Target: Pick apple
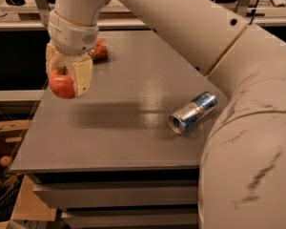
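The apple (61,85) is round and red-orange. It sits between the cream fingers (82,76) of my gripper (65,82), which is shut on it. The gripper hangs over the left edge of the grey table (124,128) and holds the apple above the table top, with a shadow below it. My white arm comes down from the upper right and fills the right side of the view.
A silver and blue can (192,111) lies on its side at the table's right. A red can (99,50) lies at the back left, behind the gripper. A small orange fruit (5,161) and cardboard boxes are on the floor at the lower left.
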Available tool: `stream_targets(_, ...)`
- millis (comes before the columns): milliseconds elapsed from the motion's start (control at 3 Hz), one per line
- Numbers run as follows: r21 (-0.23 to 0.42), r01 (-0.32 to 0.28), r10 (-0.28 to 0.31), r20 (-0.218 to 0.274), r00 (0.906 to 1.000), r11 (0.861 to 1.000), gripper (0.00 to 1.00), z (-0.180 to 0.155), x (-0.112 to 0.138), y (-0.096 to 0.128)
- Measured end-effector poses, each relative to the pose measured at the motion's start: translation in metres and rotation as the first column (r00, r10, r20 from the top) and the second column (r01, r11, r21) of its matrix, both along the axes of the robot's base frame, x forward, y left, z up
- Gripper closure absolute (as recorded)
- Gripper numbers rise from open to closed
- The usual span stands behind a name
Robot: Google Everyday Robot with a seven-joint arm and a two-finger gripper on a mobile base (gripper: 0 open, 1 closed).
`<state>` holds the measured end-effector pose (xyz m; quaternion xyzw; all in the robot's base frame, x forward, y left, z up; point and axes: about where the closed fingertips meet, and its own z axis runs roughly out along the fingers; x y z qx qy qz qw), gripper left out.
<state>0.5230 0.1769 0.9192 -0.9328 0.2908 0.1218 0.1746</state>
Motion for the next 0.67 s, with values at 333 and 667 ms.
stream_targets(333, 0.004, -0.009, 0.009, 0.002, 1.0000, 1.000, 1.00, 0.0051, 0.0011, 0.0018)
stream_targets(667, -0.001, -0.021, 0.021, 0.001, 0.9998, 1.000, 1.00, 0.0055, 0.0012, 0.0048)
